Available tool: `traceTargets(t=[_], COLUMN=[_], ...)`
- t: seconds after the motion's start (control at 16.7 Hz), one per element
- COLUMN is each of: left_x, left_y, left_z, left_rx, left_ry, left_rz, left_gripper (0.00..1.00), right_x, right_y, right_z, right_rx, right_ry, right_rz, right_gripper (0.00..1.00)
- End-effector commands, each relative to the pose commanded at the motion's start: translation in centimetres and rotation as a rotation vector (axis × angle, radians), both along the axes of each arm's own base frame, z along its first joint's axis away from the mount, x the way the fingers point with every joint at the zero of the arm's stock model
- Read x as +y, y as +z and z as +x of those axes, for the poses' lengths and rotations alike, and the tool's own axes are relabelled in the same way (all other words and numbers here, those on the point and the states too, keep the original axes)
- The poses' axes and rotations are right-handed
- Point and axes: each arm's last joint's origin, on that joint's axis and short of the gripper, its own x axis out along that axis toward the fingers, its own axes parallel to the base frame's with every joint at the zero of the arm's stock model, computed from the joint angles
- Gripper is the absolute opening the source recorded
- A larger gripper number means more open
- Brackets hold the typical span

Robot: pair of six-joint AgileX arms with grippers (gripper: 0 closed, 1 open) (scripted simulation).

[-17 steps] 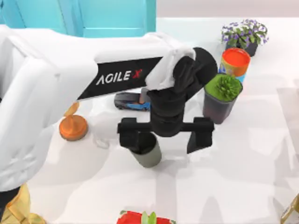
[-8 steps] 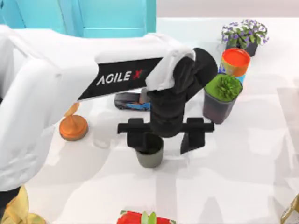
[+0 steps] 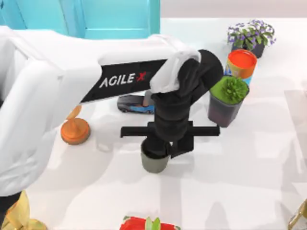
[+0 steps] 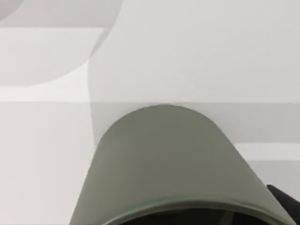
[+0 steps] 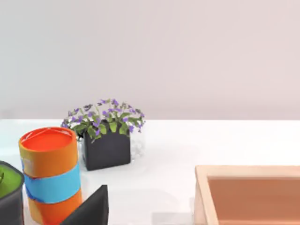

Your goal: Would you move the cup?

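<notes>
The cup [image 3: 154, 164], a small plain grey-olive cylinder, stands upright on the white table just left of centre. My left gripper [image 3: 165, 146] reaches down from above and is shut on the cup's rim, with one finger [image 3: 181, 145] on the outside at the cup's right. In the left wrist view the cup [image 4: 164, 159] sits very close, and a dark fingertip [image 4: 287, 200] shows beside its rim. My right arm stays parked off the right side, its wrist view looking across the far right of the table.
A dark pot with a green plant [image 3: 227, 101] stands right of the gripper. Behind it are an orange-and-blue canister [image 3: 242, 64] and a purple-flower pot [image 3: 251, 36]. A blue toy car [image 3: 136, 105] and an orange trophy cup [image 3: 75, 129] lie left. A wooden box [image 5: 248, 192] is nearby.
The left gripper's fingers have closed from wide apart onto the cup. The cup has gone from leaning to standing upright and sits slightly further right.
</notes>
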Motion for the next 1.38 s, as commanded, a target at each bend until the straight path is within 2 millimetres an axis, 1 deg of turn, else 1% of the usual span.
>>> traceTargets(t=[0.54, 0.66, 0.72, 0.84, 0.96, 1.08, 1.2, 1.38], left_x=[0.0, 0.6, 1.3, 3.2, 5.8, 9.1, 12.6, 18.1], left_y=[0.1, 0.8, 1.4, 3.0, 4.8, 6.4, 7.4, 7.8], left_z=[0.0, 0.0, 0.0, 0.1, 0.1, -0.2, -0.6, -1.1], left_rx=[-0.001, -0.002, -0.004, -0.008, -0.009, -0.002, 0.018, 0.061], left_ry=[0.0, -0.011, -0.019, -0.036, -0.054, -0.07, -0.081, -0.078], left_rz=[-0.001, -0.012, -0.022, -0.043, -0.057, -0.059, -0.048, -0.027], left_gripper=[0.0, 0.0, 0.0, 0.0, 0.0, 0.0, 0.0, 0.0], right_x=[0.0, 0.0, 0.0, 0.0, 0.0, 0.0, 0.0, 0.0], right_y=[0.0, 0.0, 0.0, 0.0, 0.0, 0.0, 0.0, 0.0], right_z=[0.0, 0.0, 0.0, 0.0, 0.0, 0.0, 0.0, 0.0], right_rx=[0.0, 0.0, 0.0, 0.0, 0.0, 0.0, 0.0, 0.0], right_ry=[0.0, 0.0, 0.0, 0.0, 0.0, 0.0, 0.0, 0.0], right_rz=[0.0, 0.0, 0.0, 0.0, 0.0, 0.0, 0.0, 0.0], right_gripper=[1.0, 1.0, 1.0, 1.0, 1.0, 1.0, 1.0, 1.0])
